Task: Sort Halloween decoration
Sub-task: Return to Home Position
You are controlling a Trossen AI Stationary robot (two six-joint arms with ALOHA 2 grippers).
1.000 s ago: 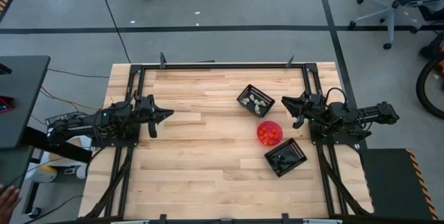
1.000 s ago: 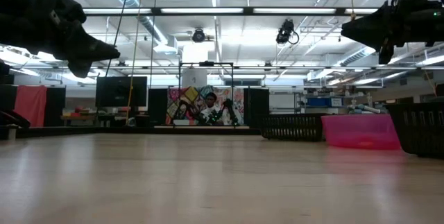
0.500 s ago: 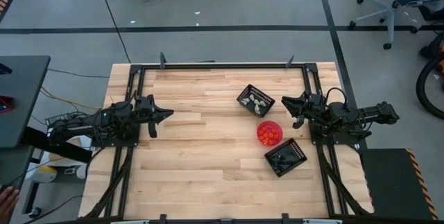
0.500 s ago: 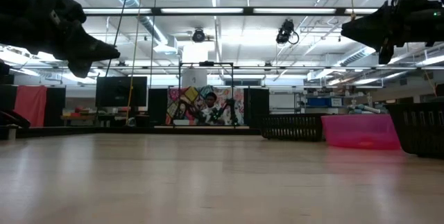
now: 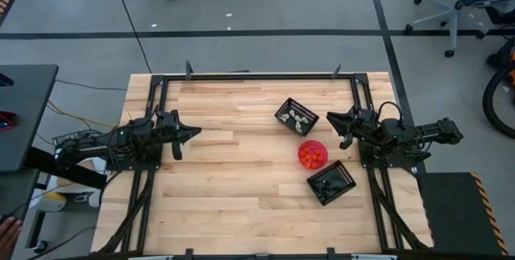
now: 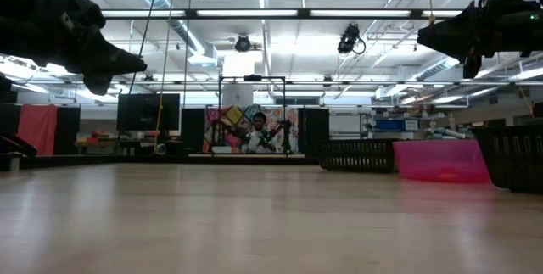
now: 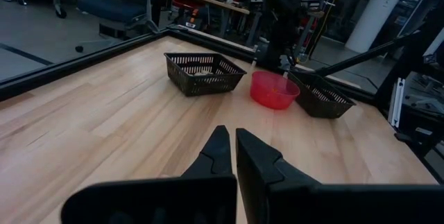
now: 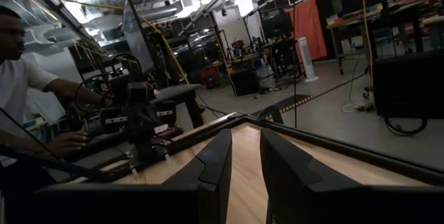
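**Left hand** (image 5: 194,133): centre left of the high view, raised off the surface (image 5: 233,179). Its fingers are pressed together on nothing.

**Right hand** (image 5: 331,117): centre right, raised, near the containers but touching none. A narrow gap shows between its fingers, and it is empty.

**Upper basket** (image 5: 282,107): right of centre. It holds only the pale trinkets (image 5: 299,118).

**Bowl** (image 5: 313,142): just below that basket. It holds the orange trinkets (image 5: 312,156).

**Lower basket** (image 5: 351,173): just below the bowl. It holds the black trinkets (image 5: 328,184), which are hard to pick out against the dark slats.

**Loose stock:** you have nothing visible on the bare wood.

**Reading:** the three containers run in a short line on the right hand's side, likely so one arm can reach them all. Each colour sits in its own container, so the sort looks finished. Both arms sit folded at opposite edges with their hands clear of the wood, which suits parking rather than another pick.
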